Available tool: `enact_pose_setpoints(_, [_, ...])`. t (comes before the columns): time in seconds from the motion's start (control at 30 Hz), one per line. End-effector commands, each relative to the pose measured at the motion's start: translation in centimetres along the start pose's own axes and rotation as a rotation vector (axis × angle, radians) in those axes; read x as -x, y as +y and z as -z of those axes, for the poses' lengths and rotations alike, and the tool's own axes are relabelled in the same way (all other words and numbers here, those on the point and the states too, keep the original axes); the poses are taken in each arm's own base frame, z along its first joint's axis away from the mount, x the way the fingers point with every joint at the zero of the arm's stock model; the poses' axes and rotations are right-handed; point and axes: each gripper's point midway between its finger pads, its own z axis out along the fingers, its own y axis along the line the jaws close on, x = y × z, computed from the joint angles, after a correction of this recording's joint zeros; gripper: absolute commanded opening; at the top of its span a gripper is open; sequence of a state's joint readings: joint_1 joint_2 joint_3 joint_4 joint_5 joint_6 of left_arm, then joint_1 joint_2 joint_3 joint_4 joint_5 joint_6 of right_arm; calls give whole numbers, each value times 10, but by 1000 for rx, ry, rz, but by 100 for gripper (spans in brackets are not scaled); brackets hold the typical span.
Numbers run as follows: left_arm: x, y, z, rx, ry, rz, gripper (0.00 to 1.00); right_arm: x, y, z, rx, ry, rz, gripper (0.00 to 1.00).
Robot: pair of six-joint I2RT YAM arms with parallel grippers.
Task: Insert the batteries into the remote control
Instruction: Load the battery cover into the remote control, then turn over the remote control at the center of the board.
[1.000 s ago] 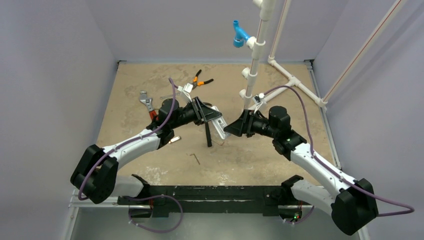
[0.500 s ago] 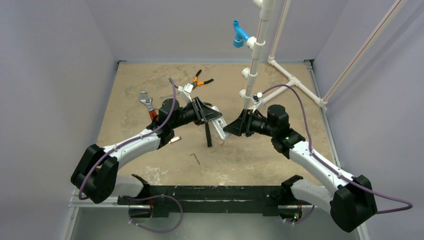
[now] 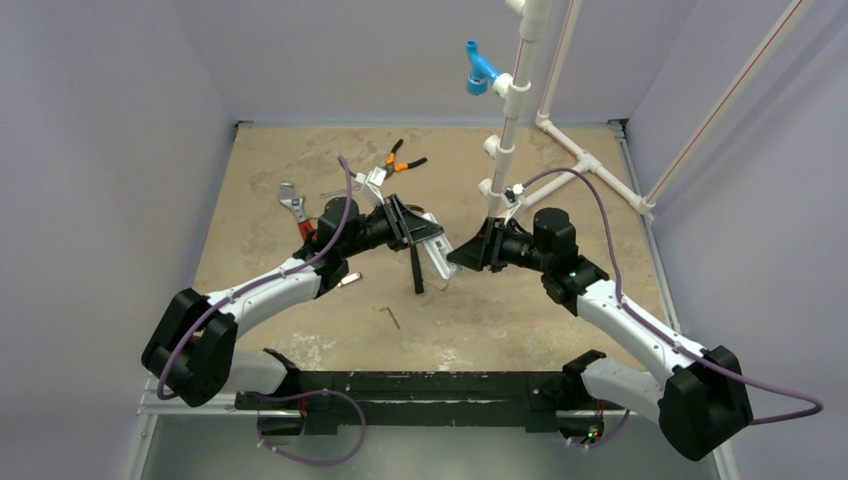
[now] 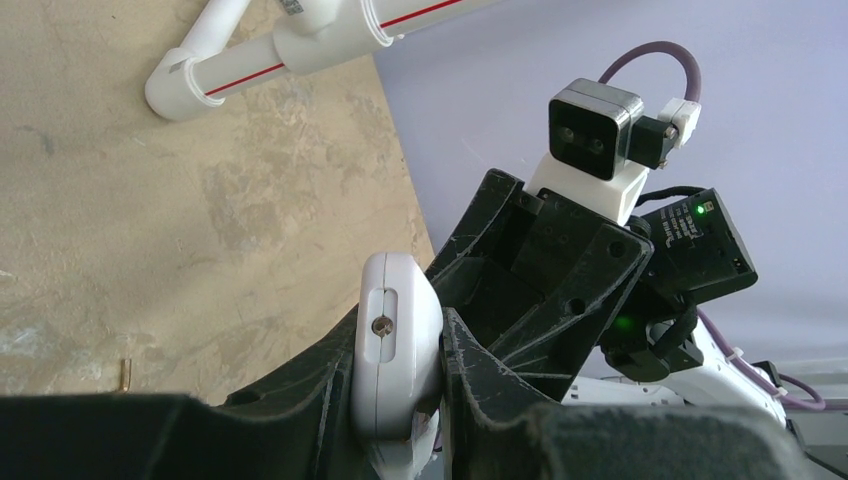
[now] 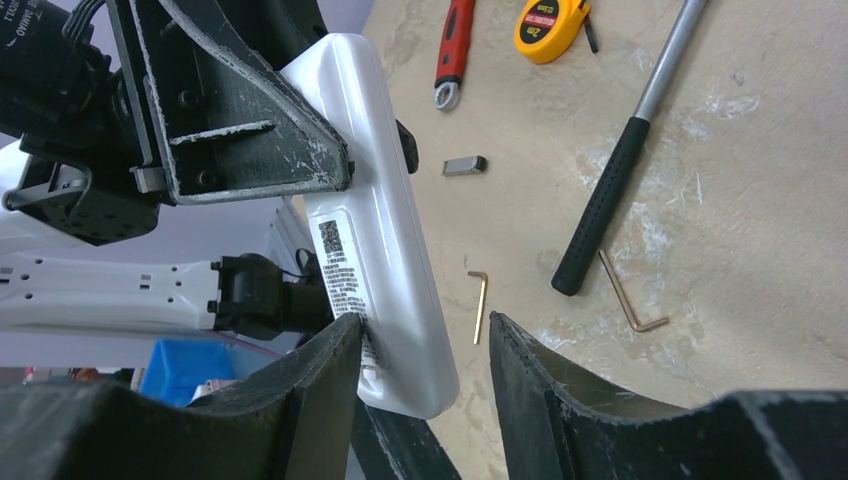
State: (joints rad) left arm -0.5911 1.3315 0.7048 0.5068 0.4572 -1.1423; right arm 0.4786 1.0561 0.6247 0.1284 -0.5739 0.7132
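At centre-left of the top view the left gripper (image 3: 408, 222) is clamped tight on the remote control (image 3: 438, 256), holding it tilted in the air above the tabletop (image 3: 520, 320), with its free end slanting down to the right. There the right gripper (image 3: 463, 256) meets it, jaws partly apart and astride that free end. In the right wrist view one finger (image 5: 320, 390) seems to rest against the labelled back while the other stands off with a gap, so it has no hold yet. The batteries show in no view, so I judge the step to be readying the remote control, probably a second grip or work at its cover, with loading not begun. The next move seems to call for squaring the right jaws on the slim body without twisting it out of the left grip. Only the left wrist view shows the remote's rounded end face with a small slot, pinched between dark fingers (image 4: 300, 410). The right wrist view shows the printed label (image 5: 340, 265) and, on the tabletop to its right, a silver clip (image 5: 464, 165), a hex key (image 5: 478, 300), a hammer (image 5: 600, 220) and a yellow tape measure (image 5: 548, 28).
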Motion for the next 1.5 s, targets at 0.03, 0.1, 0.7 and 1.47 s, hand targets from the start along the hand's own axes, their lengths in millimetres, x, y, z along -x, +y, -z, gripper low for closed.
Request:
enact_pose_setpoints(0.03, [11, -32, 0, -106, -32, -30, 0, 11, 6, 1, 6, -15, 60, 47])
enact_pose_setpoints(0.1, [12, -32, 0, -106, -33, -31, 0, 14, 9, 3, 5, -24, 74, 50])
enact_pose_setpoints(0.7, [16, -43, 7, -125, -51, -80, 0, 38, 33, 21, 111, -234, 159, 66])
enact_pose_setpoints(1.47, [10, -66, 11, -215, 1, -159, 0, 17, 39, 9, 353, -236, 45, 64])
